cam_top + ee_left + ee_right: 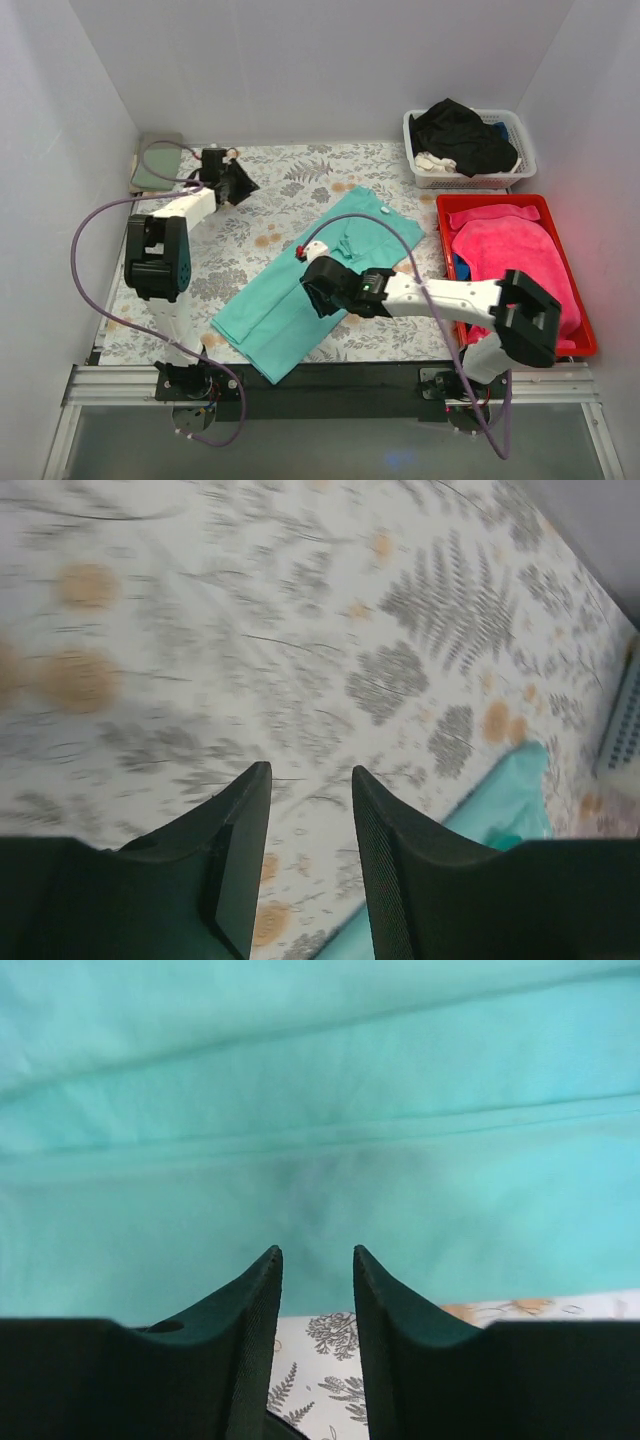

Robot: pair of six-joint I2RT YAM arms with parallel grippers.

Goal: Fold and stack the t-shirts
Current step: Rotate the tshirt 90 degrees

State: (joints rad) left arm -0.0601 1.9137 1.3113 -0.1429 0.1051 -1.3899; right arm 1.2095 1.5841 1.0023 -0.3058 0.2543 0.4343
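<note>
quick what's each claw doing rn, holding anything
left claw: open, holding nothing, over the table cover
right claw: open, holding nothing, over the teal t-shirt

Teal t-shirt lies folded lengthwise, diagonally.

I see a teal t-shirt on my grey fern-and-flower counter cover, and pink cloth in a red bin.

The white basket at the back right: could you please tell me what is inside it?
A crumpled black garment fills the white basket, with some white cloth at its front. Anything beneath is covered.
</note>
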